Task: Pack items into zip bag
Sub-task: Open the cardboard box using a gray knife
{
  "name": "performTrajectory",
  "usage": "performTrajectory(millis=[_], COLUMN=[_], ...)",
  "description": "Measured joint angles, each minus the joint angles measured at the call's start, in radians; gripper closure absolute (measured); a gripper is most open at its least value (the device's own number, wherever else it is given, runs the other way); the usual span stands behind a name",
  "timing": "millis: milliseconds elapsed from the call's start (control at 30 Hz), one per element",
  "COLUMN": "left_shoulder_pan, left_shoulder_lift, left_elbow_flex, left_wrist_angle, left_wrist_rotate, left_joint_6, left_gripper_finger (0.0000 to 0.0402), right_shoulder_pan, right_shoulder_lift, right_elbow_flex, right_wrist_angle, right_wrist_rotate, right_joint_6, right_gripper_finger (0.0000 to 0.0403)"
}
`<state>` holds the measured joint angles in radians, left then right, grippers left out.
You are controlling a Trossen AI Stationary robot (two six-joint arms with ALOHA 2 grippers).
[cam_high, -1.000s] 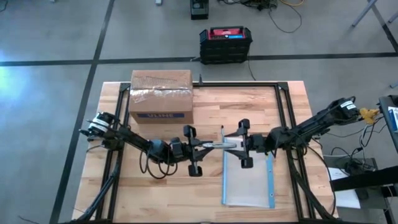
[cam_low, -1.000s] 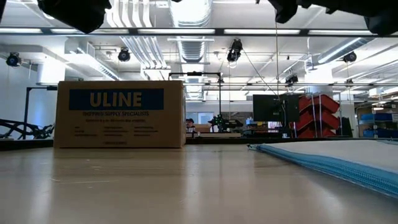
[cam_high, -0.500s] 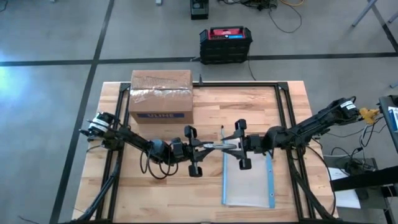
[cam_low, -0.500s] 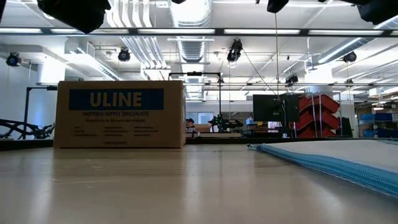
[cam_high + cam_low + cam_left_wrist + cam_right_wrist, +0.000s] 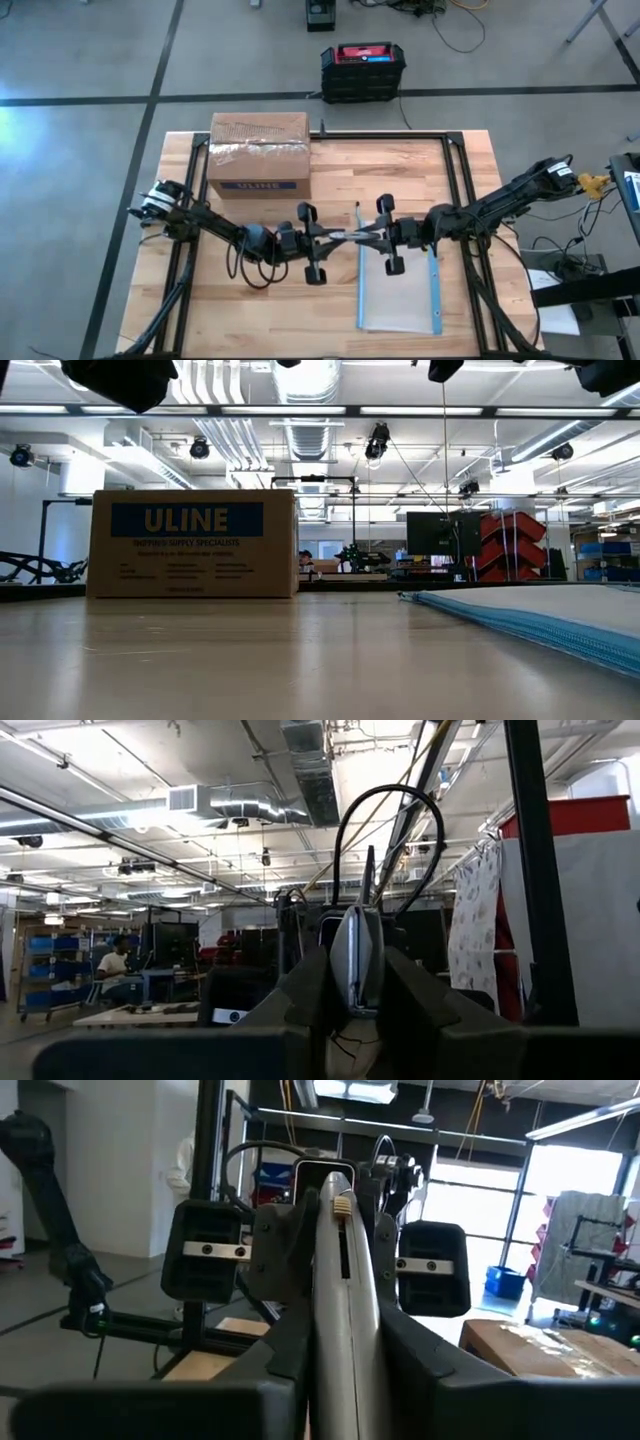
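A flat, pale grey, long item hangs in the air over the middle of the table, between my two grippers. My left gripper comes from the table's left and is shut on one end of it. My right gripper comes from the right and is shut on the other end. The clear zip bag lies flat on the table just below and nearer, with its blue zip strip along its left edge. It also shows in the low view as the zip bag. No other items show. My left gripper pinches the item's left end between its two fingers, which lie along it and come about level from the table's left. The item stands on edge, lifted clear of the table. My right gripper pinches the item's right end between its two fingers, coming about level from the table's right and lying along it. A small cream knob on the item's edge stands beyond the fingers. The item is clear of the table and the bag.
A brown ULINE cardboard box stands at the table's far left, seen also as the box. Black frame rails run along the table's far and right sides. Bare wood lies at the near left.
My right gripper has shut on the grey item's right end, where its fingers stood wider apart a second ago. The item and my left gripper have kept their place.
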<state>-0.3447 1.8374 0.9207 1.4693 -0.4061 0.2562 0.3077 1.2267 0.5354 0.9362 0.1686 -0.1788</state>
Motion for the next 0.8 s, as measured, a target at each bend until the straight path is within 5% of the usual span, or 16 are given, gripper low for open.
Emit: performTrajectory(millis=[400, 800], left_shoulder_pan=[-0.002, -0.006], left_shoulder_lift=[-0.031, -0.108], left_elbow_flex=[0.000, 0.000], left_wrist_angle=[-0.226, -0.612], left_wrist_rotate=[-0.119, -0.145], left_joint_6=[0.017, -0.120], left_gripper_finger=[0.0258, 0.0240], right_shoulder_pan=[-0.001, -0.007], right_shoulder_lift=[-0.048, -0.254], right_elbow_flex=[-0.001, -0.001], right_wrist_angle=[-0.173, -0.657], right_wrist_rotate=[0.016, 0.018], right_joint_6=[0.073, 0.190], right_gripper_finger=[0.0344, 0.0344])
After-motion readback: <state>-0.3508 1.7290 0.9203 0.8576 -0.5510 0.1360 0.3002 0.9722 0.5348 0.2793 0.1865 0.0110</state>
